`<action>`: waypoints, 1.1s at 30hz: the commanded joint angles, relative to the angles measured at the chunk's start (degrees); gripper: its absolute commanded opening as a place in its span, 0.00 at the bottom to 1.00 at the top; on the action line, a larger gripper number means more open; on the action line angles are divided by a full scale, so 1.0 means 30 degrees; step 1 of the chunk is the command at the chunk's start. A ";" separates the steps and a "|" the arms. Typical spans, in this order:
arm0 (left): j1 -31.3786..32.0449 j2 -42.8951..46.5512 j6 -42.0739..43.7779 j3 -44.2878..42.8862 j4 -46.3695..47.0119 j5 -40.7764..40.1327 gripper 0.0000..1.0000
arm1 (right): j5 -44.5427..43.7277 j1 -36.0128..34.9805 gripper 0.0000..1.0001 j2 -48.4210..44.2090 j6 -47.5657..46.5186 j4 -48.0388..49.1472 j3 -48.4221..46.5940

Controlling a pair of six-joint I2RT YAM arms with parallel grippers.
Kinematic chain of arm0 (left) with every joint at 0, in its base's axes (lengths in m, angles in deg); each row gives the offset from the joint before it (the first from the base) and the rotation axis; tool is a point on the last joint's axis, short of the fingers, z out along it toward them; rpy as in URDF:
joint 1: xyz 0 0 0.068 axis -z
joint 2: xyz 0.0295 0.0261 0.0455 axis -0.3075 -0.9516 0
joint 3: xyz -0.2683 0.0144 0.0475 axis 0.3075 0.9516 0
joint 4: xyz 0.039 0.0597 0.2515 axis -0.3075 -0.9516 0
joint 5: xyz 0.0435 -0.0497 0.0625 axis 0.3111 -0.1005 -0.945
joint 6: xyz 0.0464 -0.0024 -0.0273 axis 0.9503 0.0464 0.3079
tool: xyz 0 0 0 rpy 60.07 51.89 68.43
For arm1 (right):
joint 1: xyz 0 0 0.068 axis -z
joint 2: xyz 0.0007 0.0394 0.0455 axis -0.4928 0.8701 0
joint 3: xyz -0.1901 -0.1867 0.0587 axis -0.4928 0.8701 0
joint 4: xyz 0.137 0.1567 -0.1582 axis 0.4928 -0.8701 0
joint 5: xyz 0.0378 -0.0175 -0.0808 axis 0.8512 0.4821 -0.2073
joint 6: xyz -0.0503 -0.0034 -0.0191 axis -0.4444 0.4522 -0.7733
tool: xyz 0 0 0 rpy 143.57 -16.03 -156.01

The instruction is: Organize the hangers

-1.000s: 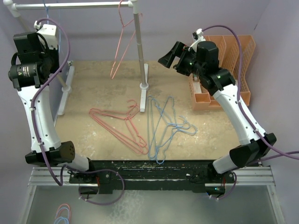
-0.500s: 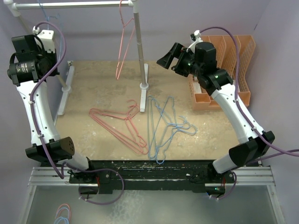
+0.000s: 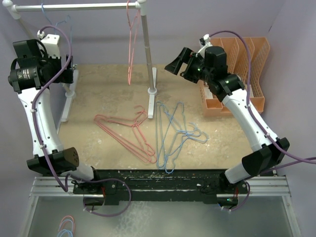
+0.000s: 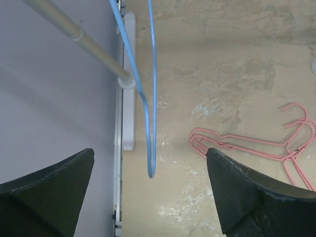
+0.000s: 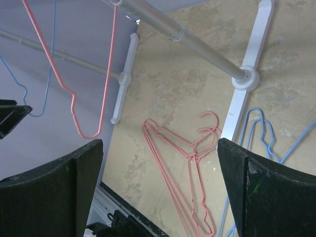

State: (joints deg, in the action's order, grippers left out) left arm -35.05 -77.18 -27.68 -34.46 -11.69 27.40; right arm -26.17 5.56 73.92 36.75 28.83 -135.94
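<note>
A light blue hanger (image 3: 63,24) hangs from the white rail at its left end. In the left wrist view its lower loop (image 4: 149,108) dangles between my left gripper's (image 4: 150,195) wide-open jaws, touching neither finger. Near the rail's right end hangs a pink hanger (image 3: 131,44). On the table lie pink hangers (image 3: 126,132) in a pile and blue hangers (image 3: 173,132) beside them. My right gripper (image 3: 177,63) hovers open and empty to the right of the rack post; its camera sees the hung pink hanger (image 5: 74,98) and the table's pink pile (image 5: 182,168).
The white pole rack (image 3: 146,49) stands at the back, its feet on the table at the left (image 3: 69,98) and middle (image 3: 153,91). An orange slotted file holder (image 3: 247,64) sits at the right behind my right arm.
My left gripper has opened and let go of the blue hanger, which now hangs on the rail. The hung pink hanger has swung from tilted towards vertical. My right gripper barely moved.
</note>
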 commanded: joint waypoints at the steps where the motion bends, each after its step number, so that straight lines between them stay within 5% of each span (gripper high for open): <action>1: -0.0104 0.2435 0.0175 -0.0521 0.0258 -0.0554 0.99 | 0.0222 0.0079 1.00 -0.0234 -0.0181 0.0701 0.0360; 9: -0.0094 0.6169 0.0817 -0.1918 0.1139 -0.4603 0.99 | -0.3843 0.0066 1.00 -0.0539 -0.0963 -0.2918 0.3446; 15: -0.0093 0.7383 0.2099 -0.2283 -0.1684 0.2486 0.99 | -0.8343 0.0085 1.00 -0.1371 0.0751 -0.5725 0.8549; 24: -0.0016 0.7027 0.3778 0.0263 -0.2985 0.7000 0.99 | -1.1131 0.0139 0.92 -0.1191 0.1571 -0.5104 1.2102; 29: 0.1477 0.6354 0.3644 0.1005 -0.2208 0.5326 0.99 | -0.9853 0.0137 0.80 0.0270 0.1415 -0.3722 1.2237; 33: 0.5516 0.6018 0.2578 0.1833 -0.0805 0.0578 0.99 | -0.9171 0.0137 0.75 0.1425 0.1516 -0.3244 1.2051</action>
State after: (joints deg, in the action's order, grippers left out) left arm -27.12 -59.65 -17.86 -29.91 -19.26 39.47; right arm -54.65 5.87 75.25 40.36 16.57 -99.26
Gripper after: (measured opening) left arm 0.990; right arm 0.773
